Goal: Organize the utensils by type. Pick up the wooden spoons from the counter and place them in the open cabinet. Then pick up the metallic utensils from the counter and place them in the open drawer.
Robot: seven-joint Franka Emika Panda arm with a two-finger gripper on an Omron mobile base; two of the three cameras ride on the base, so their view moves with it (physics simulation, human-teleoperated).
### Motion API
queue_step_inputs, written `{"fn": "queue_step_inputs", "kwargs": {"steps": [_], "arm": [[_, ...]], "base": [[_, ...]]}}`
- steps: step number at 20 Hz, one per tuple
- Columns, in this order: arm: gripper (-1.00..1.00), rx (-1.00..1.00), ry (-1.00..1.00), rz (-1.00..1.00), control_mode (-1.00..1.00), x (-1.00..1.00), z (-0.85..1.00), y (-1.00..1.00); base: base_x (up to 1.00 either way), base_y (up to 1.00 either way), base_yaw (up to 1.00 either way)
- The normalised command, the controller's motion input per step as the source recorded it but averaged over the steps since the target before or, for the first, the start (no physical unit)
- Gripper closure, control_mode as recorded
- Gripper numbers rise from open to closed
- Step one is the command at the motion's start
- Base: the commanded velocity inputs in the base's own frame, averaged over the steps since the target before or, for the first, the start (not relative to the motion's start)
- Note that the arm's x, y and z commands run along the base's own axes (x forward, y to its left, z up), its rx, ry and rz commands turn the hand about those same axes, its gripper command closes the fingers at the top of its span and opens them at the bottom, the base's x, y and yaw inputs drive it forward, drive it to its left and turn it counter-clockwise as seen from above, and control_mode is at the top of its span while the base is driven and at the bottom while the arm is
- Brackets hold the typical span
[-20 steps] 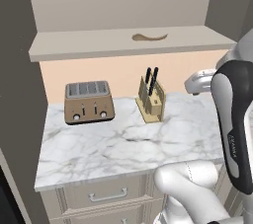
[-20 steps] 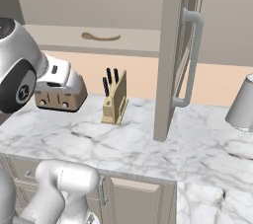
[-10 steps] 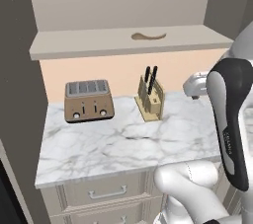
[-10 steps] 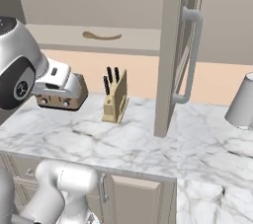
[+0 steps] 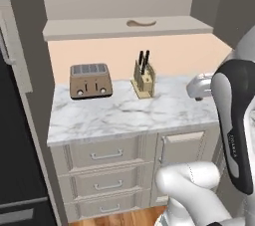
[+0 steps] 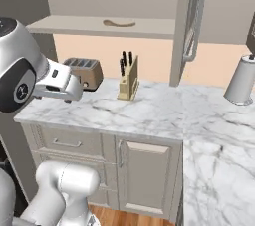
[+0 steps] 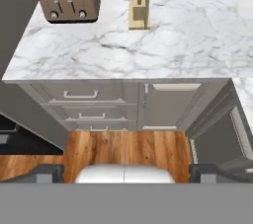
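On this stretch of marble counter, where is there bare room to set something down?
The white marble counter is bare along its whole front, from the brown toaster and wooden knife block at the back wall to the front edge. Between toaster and block is a narrower gap. The cabinet shelf holds one wooden spoon.

On the counter (image 5: pixel 124 115) the toaster (image 5: pixel 90 80) stands left of the knife block (image 5: pixel 143 78), both near the back wall. A wooden spoon (image 5: pixel 141 23) lies on the shelf of the open cabinet (image 5: pixel 99 29) above them.
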Motion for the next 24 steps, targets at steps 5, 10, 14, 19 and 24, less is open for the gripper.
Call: {"fn": "queue_step_inputs", "kwargs": {"steps": [5,10,14,19,24], "arm": [[-1.00,0.00,0.00,0.00,1.00,0.00,0.00,0.00],[-1.00,0.00,0.00,0.00,1.00,0.00,0.00,0.00],[-1.00,0.00,0.00,0.00,1.00,0.00,0.00,0.00],[-1.00,0.00,0.00,0.00,1.00,0.00,0.00,0.00],[-1.00,0.00,0.00,0.00,1.00,0.00,0.00,0.00]], "base": [[-0.37,0.97,0.22],[-0.16,0.95,0.62],[-0.16,1.00,0.70],[-0.03,0.99,0.70],[0.50,0.83,0.52]]}}
